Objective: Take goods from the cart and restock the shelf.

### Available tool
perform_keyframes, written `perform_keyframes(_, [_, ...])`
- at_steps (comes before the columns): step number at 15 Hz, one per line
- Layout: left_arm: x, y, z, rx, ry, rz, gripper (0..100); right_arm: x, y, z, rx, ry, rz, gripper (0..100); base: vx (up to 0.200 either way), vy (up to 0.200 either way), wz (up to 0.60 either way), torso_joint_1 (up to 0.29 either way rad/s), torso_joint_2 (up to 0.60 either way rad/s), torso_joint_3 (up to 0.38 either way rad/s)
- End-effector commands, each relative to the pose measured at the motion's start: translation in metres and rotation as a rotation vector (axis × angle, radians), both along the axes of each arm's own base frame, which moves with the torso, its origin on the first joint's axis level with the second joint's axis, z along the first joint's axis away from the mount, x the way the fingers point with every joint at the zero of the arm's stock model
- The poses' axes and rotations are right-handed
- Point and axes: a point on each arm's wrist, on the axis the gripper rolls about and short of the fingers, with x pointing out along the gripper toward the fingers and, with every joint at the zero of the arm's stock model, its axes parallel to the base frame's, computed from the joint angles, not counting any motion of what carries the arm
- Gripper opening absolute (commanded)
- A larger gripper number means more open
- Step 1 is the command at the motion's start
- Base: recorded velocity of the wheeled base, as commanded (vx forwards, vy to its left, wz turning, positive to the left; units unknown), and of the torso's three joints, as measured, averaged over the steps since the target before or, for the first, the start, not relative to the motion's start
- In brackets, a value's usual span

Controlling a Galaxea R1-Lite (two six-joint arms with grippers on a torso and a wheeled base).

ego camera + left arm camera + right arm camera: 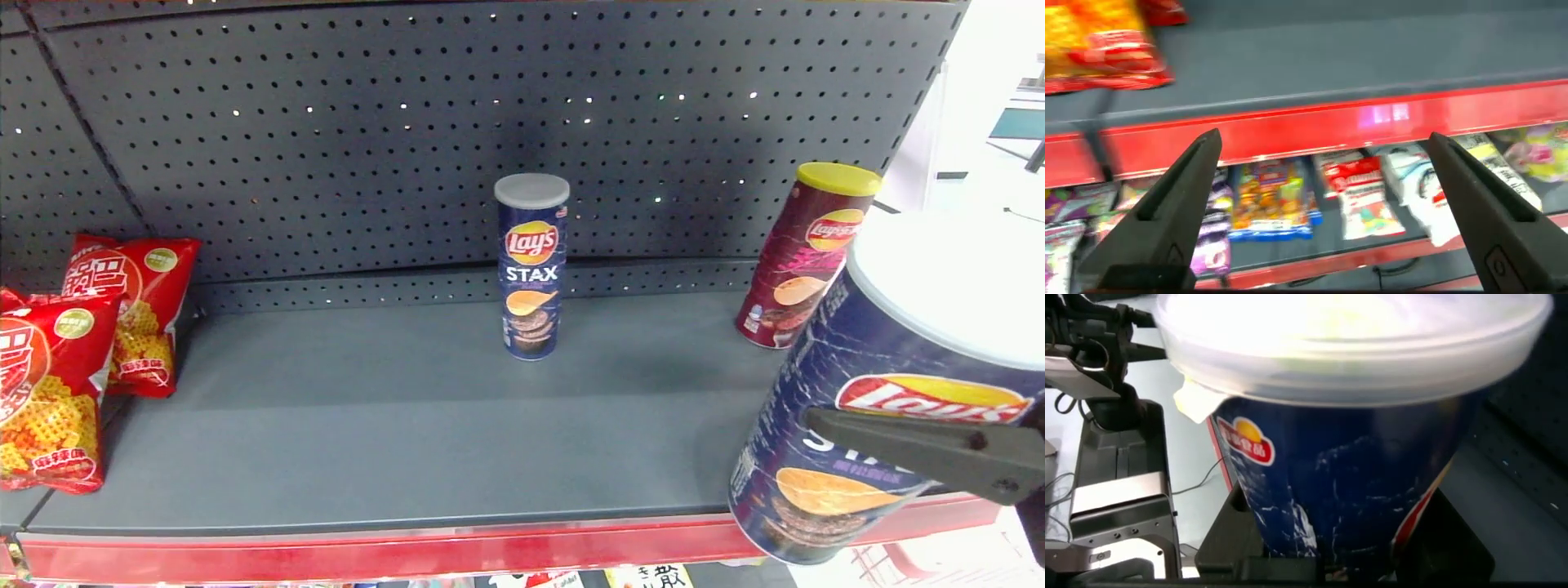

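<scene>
The shelf (392, 425) is the largest thing here: a flat, matt grey metal deck with a perforated grey back panel (326, 122) rising behind it and a glossy red front rail (367, 555) along its edge. It spreads ahead of and to the left of the right gripper (1339, 567). That gripper's dark, flat, wedge-shaped fingers (922, 445) are clamped on a blue can (816, 367). This can is a tall cylinder with a printed dark-blue wall and a pale, translucent plastic lid. It sits between the fingers, slightly tilted, in the air at the right end of the front rail and not resting on the deck. In the right wrist view the far finger is mostly hidden under the can, so its contact looks firm but cannot be seen plainly.

Just beyond the right fingers, toward the back panel, a maroon can (804, 261) with a yellow lid stands on its base. Well to the left of those fingers and deeper in, a second blue can (531, 269) with a grey lid stands upright alone at mid-deck, near the back panel.

Farthest left of the right fingers, two red snack bags (49, 384) of crinkled, glossy foil lean one in front of the other.

The left gripper (1324, 143) hangs just outside the red rail. Its black, tapering fingers (1176, 204) are spread wide with nothing between them. Beyond them, on a lower shelf, lies a row of small colourful packets (1274, 200).
</scene>
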Motion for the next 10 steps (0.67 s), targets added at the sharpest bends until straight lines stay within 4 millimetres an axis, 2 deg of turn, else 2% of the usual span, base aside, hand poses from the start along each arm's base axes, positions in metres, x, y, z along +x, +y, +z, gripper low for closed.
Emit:
perform_keyframes(1, [0.0002,0.0000,0.0000,0.000,0.003,-0.001,100,-0.0014,-0.0009,-0.0011,0.000,0.001,0.001,0,0.000,0.000,0.00,0.000,0.00,0.000])
perform_keyframes(10, [0.0002,-0.0001,0.0003,0.006,-0.001,-0.023,100,-0.0044,-0.0031,-0.0043,-0.003,0.005,0.001,0,0.000,0.000,0.00,0.000,0.00,0.000])
